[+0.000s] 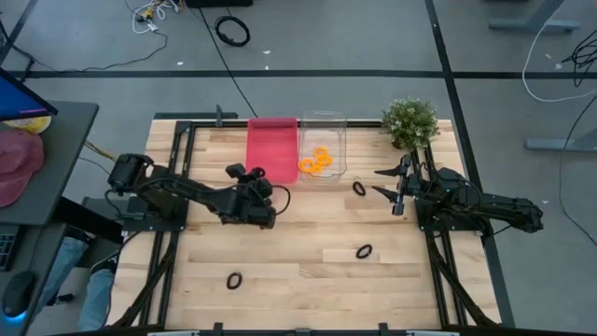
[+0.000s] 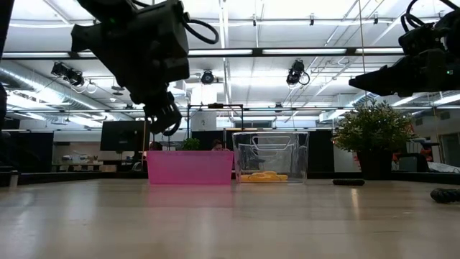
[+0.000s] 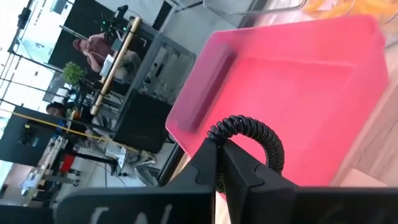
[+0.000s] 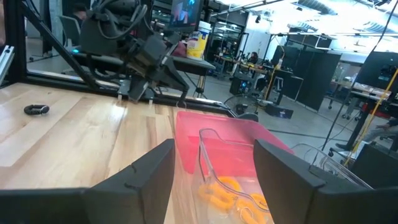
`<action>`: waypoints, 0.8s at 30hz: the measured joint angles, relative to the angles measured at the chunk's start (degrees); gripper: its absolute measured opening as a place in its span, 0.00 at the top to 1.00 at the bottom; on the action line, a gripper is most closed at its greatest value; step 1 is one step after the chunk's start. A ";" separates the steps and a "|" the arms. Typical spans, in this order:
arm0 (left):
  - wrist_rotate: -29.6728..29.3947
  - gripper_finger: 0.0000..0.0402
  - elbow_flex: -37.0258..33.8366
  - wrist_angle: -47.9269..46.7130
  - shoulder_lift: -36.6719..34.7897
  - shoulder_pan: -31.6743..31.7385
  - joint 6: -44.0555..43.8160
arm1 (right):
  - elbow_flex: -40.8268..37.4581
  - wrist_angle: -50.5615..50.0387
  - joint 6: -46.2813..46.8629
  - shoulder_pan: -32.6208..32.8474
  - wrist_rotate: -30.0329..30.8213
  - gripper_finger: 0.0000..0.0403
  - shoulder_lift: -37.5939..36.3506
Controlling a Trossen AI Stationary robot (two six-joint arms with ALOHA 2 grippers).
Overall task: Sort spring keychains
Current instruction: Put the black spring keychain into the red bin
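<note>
My left gripper (image 1: 269,202) is shut on a black spring keychain (image 3: 250,133), above the table and just near of the pink bin (image 1: 271,145). In the low view it (image 2: 167,119) hangs well above the tabletop. The clear bin (image 1: 323,140) to the right of the pink one holds orange keychains (image 1: 315,161). Three black keychains lie on the wood (image 1: 359,188) (image 1: 364,251) (image 1: 234,279). My right gripper (image 1: 378,182) is open and empty, raised beside the clear bin's right side, with its fingers toward that bin (image 4: 214,165). My left gripper pinches the black keychain's coil (image 3: 219,138) between its two shut fingers, at one side of the loop. The rest of the loop stands out past the fingertips. The keychain is lifted clear of the table, over the wood near the pink bin.
A potted plant (image 1: 410,121) stands at the far right corner, behind my right arm. The two bins sit side by side at the far edge. Bare wood lies across the table's middle and near side. People and desks show in the room beyond.
</note>
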 joint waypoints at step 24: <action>23.48 0.98 -0.02 26.80 -0.02 14.90 21.22 | 0.00 -0.01 0.02 -0.01 0.01 0.45 0.01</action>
